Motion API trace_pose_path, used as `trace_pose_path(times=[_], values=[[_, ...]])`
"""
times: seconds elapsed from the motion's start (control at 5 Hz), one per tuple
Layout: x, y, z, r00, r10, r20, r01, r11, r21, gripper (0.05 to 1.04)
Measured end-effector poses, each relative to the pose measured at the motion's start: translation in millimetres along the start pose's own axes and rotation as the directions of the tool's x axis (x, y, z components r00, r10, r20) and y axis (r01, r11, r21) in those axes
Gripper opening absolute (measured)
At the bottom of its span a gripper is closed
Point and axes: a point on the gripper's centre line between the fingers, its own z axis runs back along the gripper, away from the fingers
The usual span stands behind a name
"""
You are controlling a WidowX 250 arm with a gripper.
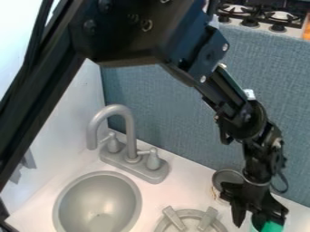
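Note:
The black gripper (249, 219) hangs low over the counter at the lower right, its fingers apart and pointing down. Beside its right finger, at the bottom edge, is a bright green thing (272, 227), partly hidden by the gripper and cut off by the view's edge; I cannot tell whether they touch. Just behind and left of the gripper stands a small grey metal pot or bowl (227, 176), partly covered by the arm.
A grey sink basin (97, 204) lies at the lower left, with a tall faucet (128, 122) and knobs behind it. A grey burner ring (191, 222) is left of the gripper. A blue-grey panel (163, 108) rises behind the counter, and a stove (263, 16) stands beyond it.

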Motion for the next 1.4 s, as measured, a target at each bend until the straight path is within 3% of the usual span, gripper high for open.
trace_pose_path(times=[0.2,0.4,0.6,0.8,1.0,1.2,1.4], values=[[0.7,2.1,-3.3,1.0,0.007,0.015,-0.006,0.998,-0.067,0.174],[-8.8,3.9,4.7,0.999,0.021,0.039,-0.017,0.995,-0.1,0.104],[-16.6,6.7,46.1,0.991,0.057,0.119,-0.045,0.994,-0.099,0.102],[-44.1,18.1,72.4,0.982,0.128,0.136,-0.126,0.992,-0.024,0.102],[-75.4,32.0,79.3,0.979,0.181,0.091,-0.188,0.979,0.075,0.102],[-94.8,46.2,69.5,0.974,0.225,0.037,-0.227,0.97,0.092,0.102],[-87.0,60.1,58.6,0.974,0.223,0.047,-0.226,0.972,0.067,0.102]])
